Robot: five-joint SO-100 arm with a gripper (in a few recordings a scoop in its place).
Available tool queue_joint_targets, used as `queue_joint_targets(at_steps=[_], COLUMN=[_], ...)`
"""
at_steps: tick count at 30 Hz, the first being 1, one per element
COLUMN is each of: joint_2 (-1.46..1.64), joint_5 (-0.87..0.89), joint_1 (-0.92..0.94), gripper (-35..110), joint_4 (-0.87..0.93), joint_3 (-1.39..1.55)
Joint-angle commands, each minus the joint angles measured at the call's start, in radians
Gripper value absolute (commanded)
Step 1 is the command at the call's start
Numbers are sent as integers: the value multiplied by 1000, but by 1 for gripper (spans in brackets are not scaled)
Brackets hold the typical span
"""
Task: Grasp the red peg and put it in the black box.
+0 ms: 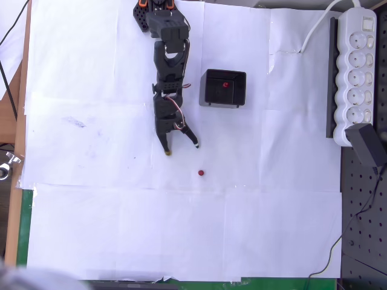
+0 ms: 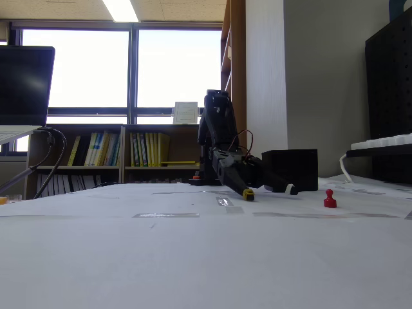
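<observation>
In the overhead view, left of centre, the arm (image 1: 167, 66) reaches down the frame from the top edge over the white paper covering the desk (image 1: 91, 151), and its tool (image 1: 181, 148) hangs with its jaws spread wide and nothing between them; one tip is yellow, the other white. Just right of and below the tool, apart from both tips, the peg (image 1: 201, 173) stands alone on the paper. Further right and higher, upper centre of the frame, sits the box (image 1: 223, 88), with a second red peg (image 1: 226, 84) already inside it. At the far right edge lies a white power strip (image 1: 357, 72). In the fixed view the tool (image 2: 267, 191) sits low near the desk at centre, the box (image 2: 290, 169) just behind it, and the peg (image 2: 329, 199) upright to the right. The step in hand looks to be the approach: it would go best to swing the spread jaws rightward and down the overhead frame until they straddle the peg, drop low, and close gently on its narrow stem, since so small a piece may tip or roll if one tip nudges it first.
</observation>
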Motion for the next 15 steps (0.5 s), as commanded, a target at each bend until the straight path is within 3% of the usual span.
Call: queue_joint_targets(at_steps=[1, 15], joint_2=[74, 313], joint_5=[-2, 66], joint_1=[-44, -137], gripper=[38, 38], joint_4=[-61, -61], joint_3=[130, 479])
